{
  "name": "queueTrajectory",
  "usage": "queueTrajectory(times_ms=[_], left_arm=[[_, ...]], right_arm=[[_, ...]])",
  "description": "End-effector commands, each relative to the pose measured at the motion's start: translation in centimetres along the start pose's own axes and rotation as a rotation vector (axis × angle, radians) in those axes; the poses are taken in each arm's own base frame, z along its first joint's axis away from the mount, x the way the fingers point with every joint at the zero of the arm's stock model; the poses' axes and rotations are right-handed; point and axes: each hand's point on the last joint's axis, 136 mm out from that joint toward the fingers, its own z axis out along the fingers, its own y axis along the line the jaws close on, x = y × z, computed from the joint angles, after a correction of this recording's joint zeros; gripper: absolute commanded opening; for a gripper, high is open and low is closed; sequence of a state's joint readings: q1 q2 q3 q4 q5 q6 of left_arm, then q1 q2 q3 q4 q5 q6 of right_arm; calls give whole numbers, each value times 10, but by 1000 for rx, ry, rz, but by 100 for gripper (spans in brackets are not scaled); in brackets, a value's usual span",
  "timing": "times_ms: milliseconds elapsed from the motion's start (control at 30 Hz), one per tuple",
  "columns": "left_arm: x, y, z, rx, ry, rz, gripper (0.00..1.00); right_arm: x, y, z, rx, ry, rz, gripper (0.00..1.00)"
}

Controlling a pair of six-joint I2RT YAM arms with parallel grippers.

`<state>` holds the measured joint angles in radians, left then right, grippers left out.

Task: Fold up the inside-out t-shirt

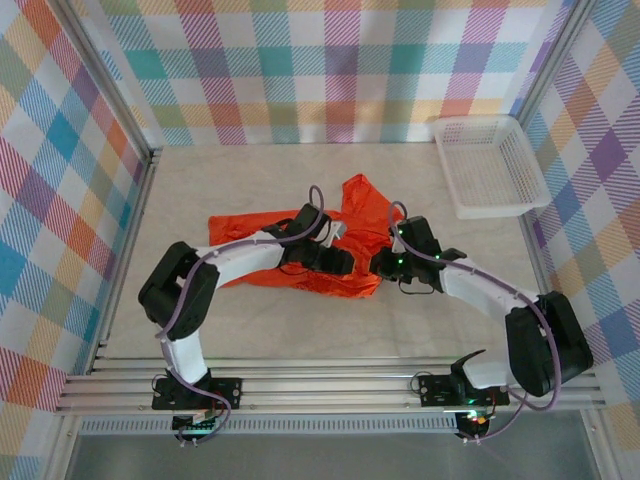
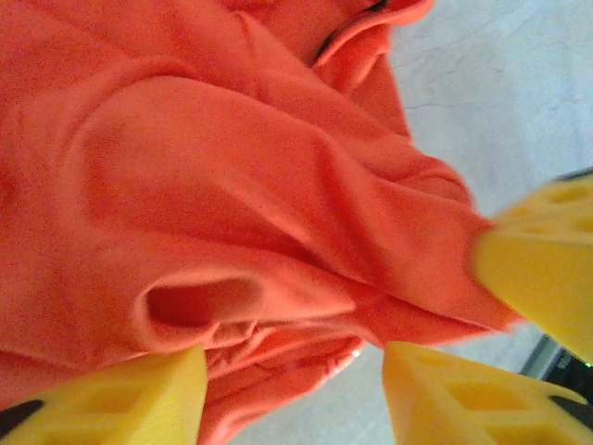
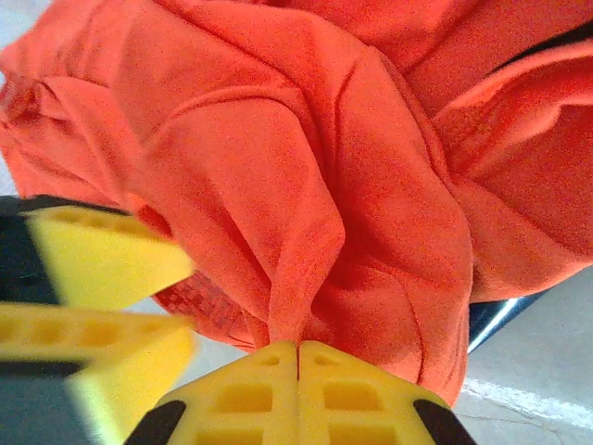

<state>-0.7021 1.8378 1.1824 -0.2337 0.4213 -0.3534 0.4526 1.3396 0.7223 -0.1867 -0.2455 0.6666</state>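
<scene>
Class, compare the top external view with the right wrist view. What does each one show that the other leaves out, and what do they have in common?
Top external: the whole layout. A white basket sits at the far right corner of the table, apart from the orange t-shirt. The left arm and right arm bend inward over the t-shirt.
Right wrist: close detail. The right jaws are shut on a pinched fold, with creases running up from it.
Shared: the t-shirt, crumpled rather than flat.
</scene>
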Motion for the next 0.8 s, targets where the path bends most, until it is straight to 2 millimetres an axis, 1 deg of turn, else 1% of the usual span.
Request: queueTrajectory(times_ms=[0,33,67,133,167,200,300,367,400,467,500,600,667,700,767], left_arm=[[-12,1,18,3,-19,-30,55],[-14,3,22,-1,-22,-34,51],[-17,4,25,-3,-24,-38,44],[-19,4,26,-7,-27,-38,19],[-21,2,23,-8,-31,-36,6],[-22,0,18,-13,-37,-33,0],[-26,-7,-7,-34,-79,-13,0],[-27,-12,-22,-34,-105,-6,0],[-25,-14,-27,-28,-112,-5,0],[-21,-17,-33,-12,-119,-10,0],[-18,-18,-33,-5,-118,-13,0],[-10,-15,-30,-1,-104,-22,0],[-6,-13,-27,-1,-91,-24,0],[-4,-11,-25,-2,-84,-27,0],[-1,-11,-23,0,-75,-29,0]], right_arm=[[-15,21,-13,-61,-59,-15,0],[-16,20,-15,-55,-66,-14,0],[-16,17,-16,-47,-72,-14,0],[-16,10,-17,-20,-88,-8,0],[-15,2,-18,6,-97,7,0],[-14,-11,-18,49,-105,31,0],[-4,-46,-16,194,-89,85,0],[5,-57,-9,234,-42,95,1],[11,-59,-5,240,-10,96,3],[18,-56,-1,259,38,67,8],[19,-51,-2,274,46,31,12],[11,-31,-9,283,32,-63,26],[3,-19,-12,276,22,-111,38],[0,-15,-12,277,20,-134,41],[-5,-4,-11,253,21,-170,44]])
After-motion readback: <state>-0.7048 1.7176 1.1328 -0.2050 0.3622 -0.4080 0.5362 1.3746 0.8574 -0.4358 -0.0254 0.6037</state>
